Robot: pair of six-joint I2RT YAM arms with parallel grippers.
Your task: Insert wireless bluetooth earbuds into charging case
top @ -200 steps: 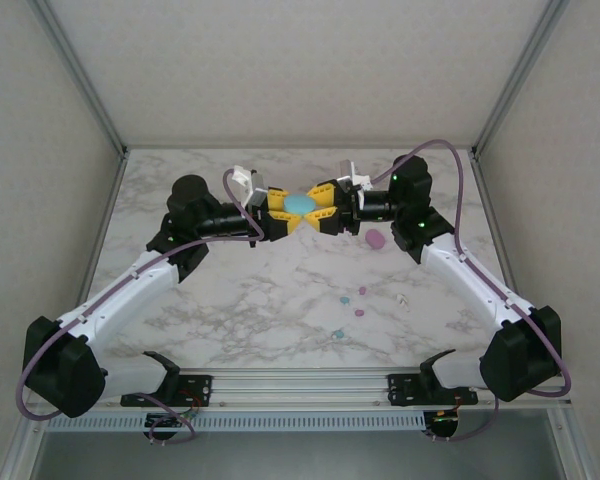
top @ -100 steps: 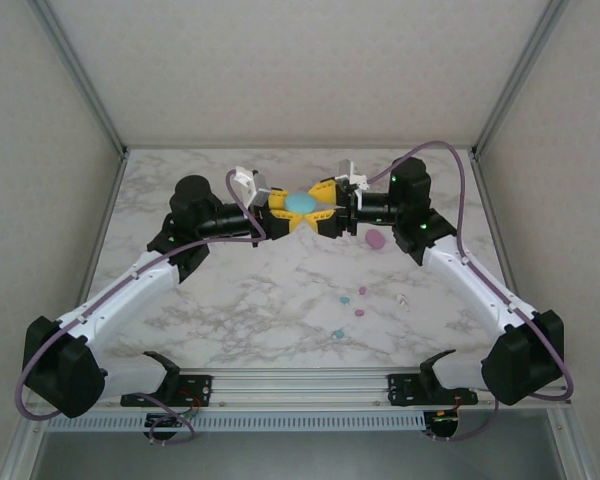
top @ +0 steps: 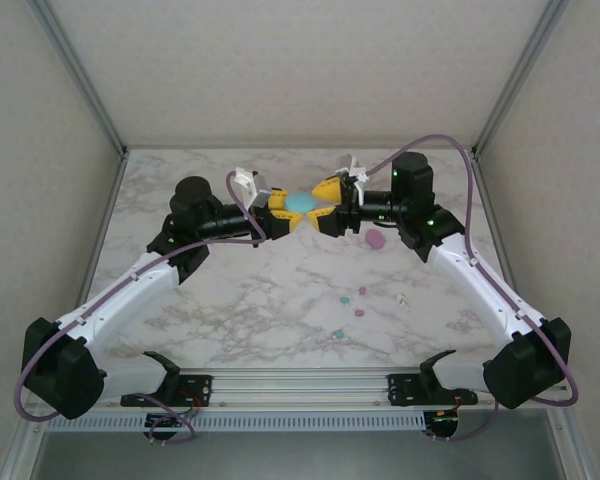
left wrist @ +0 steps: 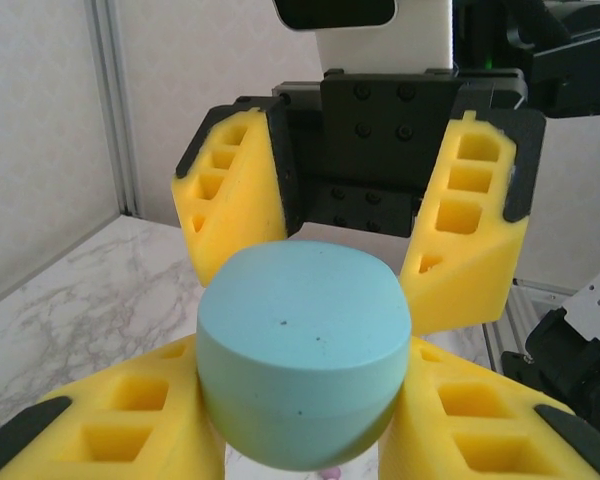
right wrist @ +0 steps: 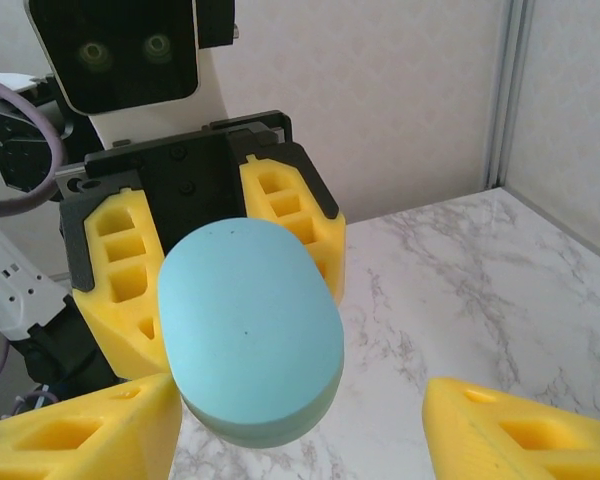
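The left arm (top: 130, 290) reaches across the white, grey-veined marble-look counter (top: 230, 300). Its jaws are closed most of the way on the teal charging case (top: 300, 203) and hold it above the surface. The case is a smooth, matt, rounded oval with a flat face and a few tiny dark specks. It is pinched on two sides by blocky yellow foam pads (left wrist: 110, 430) with square hollows and black edging.

The right arm (top: 480, 290) faces it head-on. Its jaws stand wide apart, one yellow pad (right wrist: 80, 430) on each side of the case's far end, and grip nothing. The case may just graze one pad, but the angle is too tight to be sure.

The wireless bluetooth earbuds lie loose on the counter, well apart from the case and nearer the arm bases. There are two pink buds (top: 361, 301), two teal ones (top: 337, 333) and a small white one (top: 403, 299), all tiny pebble shapes. A lilac-pink oval case (top: 376, 240) rests on the counter just beside the right wrist.
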